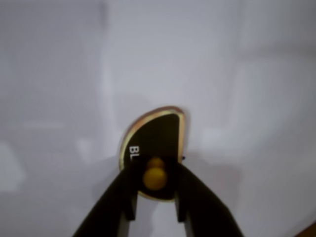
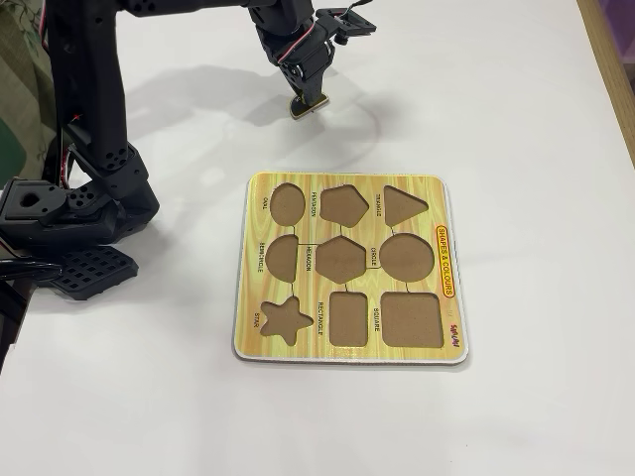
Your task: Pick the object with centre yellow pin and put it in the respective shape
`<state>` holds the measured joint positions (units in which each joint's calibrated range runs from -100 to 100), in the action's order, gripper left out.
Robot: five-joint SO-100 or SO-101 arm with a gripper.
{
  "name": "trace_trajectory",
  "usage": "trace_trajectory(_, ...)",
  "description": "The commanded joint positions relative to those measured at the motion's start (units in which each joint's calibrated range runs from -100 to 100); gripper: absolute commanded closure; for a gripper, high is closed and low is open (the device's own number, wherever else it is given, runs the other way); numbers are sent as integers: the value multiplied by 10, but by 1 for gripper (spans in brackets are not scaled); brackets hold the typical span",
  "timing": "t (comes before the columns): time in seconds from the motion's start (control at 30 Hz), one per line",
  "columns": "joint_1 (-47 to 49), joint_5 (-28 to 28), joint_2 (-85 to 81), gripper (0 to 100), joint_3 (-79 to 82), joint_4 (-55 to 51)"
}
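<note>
Wrist view: small black half-disc wooden piece with tan rim (image 1: 153, 143), clamped by its yellow knob (image 1: 156, 177) between the 2 dark jaws of the gripper (image 1: 156, 190), narrowly apart. Could swivel or slip, since only the round knob is gripped.

Fixed view: piece (image 2: 305, 106) apparently just above the white surface (image 2: 516, 119), well apart from the yellow wood-grain board (image 2: 349, 182). Brown semicircle cut-out (image 2: 282, 258) empty; misaligned seating possible.

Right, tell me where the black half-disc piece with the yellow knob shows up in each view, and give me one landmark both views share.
Wrist view: the black half-disc piece sits low and centre, its yellow knob between the gripper fingers.
Fixed view: the piece is near the top, left of centre, under the gripper, beyond the shape board.
Shared landmark: the white tabletop beneath the piece in both views.
</note>
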<state>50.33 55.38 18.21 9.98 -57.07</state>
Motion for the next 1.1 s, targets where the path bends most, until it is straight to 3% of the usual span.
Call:
trace_trajectory(0.0, -19, -4, -30, 99, -1, -9)
trace_trajectory(0.1, -26, -9, -47, 99, 5, -10)
trace_trajectory(0.83, -206, -193, -285, 99, 218, -8)
trace_trajectory(1.07, -222, -207, -347, 99, 276, -4)
